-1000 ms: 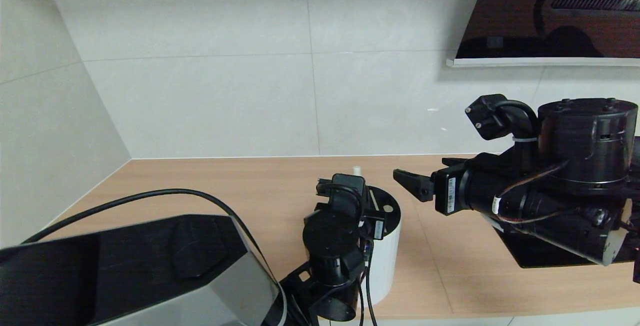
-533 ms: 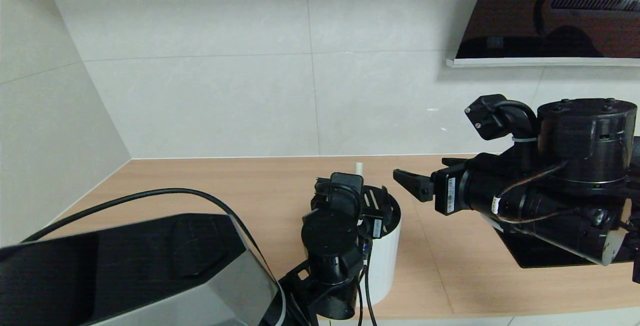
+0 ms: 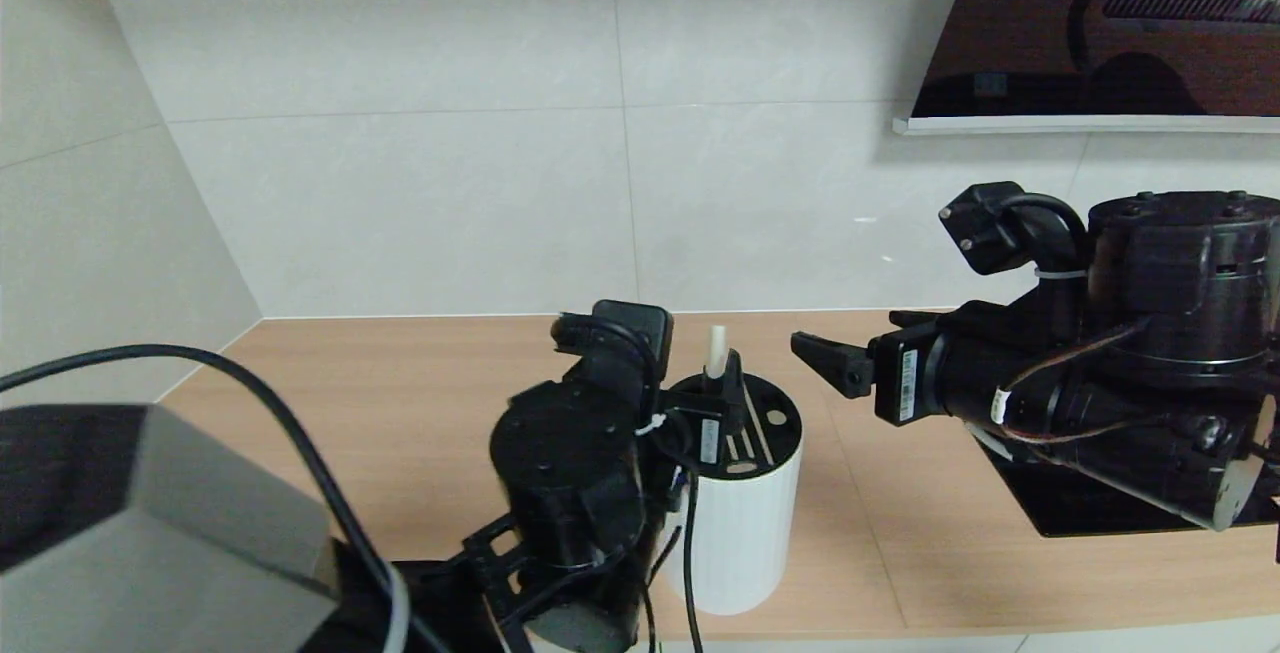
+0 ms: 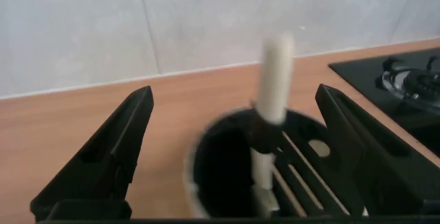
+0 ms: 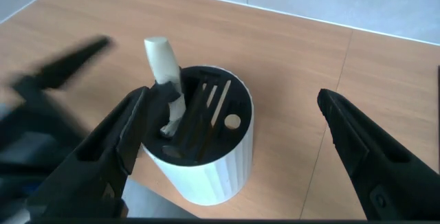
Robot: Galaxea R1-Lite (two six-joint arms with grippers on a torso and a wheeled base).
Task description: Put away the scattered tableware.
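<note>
A white cylindrical holder with a black slotted top stands near the counter's front edge. A utensil with a white handle stands upright in one of its slots. My left gripper sits at the holder's top on its left side, open. In the left wrist view the white handle rises between the wide-spread fingers without touching them. My right gripper hovers open just right of the holder, above the counter. The right wrist view looks down on the holder and the handle.
A black cooktop lies on the wooden counter to the right, under my right arm. A dark range hood hangs at the upper right. Tiled walls close the back and left. Bare counter stretches left of the holder.
My left arm has swung left and lifted off the holder's top, baring the white handle that stands in the slot. The right arm has barely moved.
</note>
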